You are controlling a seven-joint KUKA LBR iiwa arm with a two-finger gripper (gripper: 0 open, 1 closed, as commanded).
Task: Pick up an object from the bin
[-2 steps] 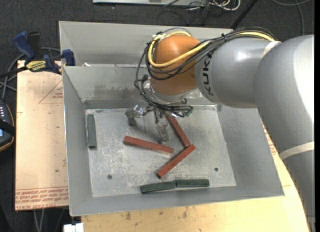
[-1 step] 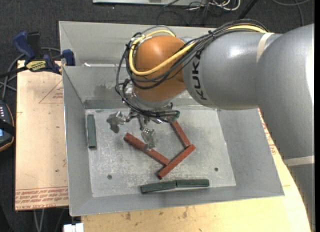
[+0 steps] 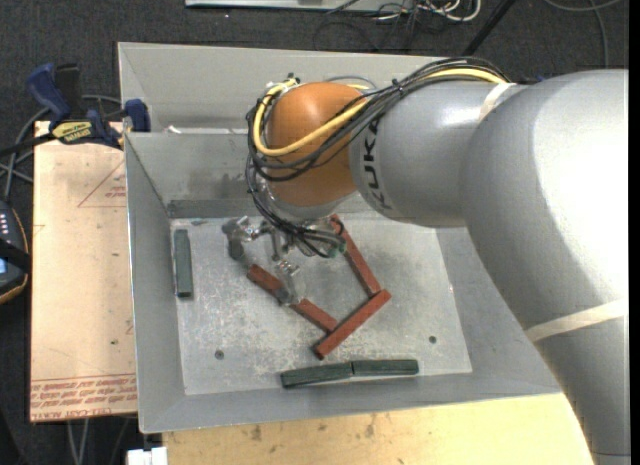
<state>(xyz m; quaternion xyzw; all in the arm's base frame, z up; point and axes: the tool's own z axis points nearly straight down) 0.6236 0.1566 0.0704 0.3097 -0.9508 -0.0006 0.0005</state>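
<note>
My gripper (image 3: 263, 259) hangs below the orange wrist cover in the middle of the bin, low over the floor. Its fingers stand open, one (image 3: 238, 242) on the left and the other (image 3: 288, 279) toward the front. Between and just under them lies the upper left end of a red-brown bar (image 3: 303, 306) that runs diagonally toward the front right. A second red-brown bar (image 3: 353, 324) meets it at the front, and a third (image 3: 360, 265) leans up from the right. Nothing is lifted between the fingers.
A dark green bar (image 3: 182, 261) lies along the left wall. Two dark green bars lie end to end near the front wall, one on the left (image 3: 318, 376) and one on the right (image 3: 385, 366). The big grey arm covers the bin's right side.
</note>
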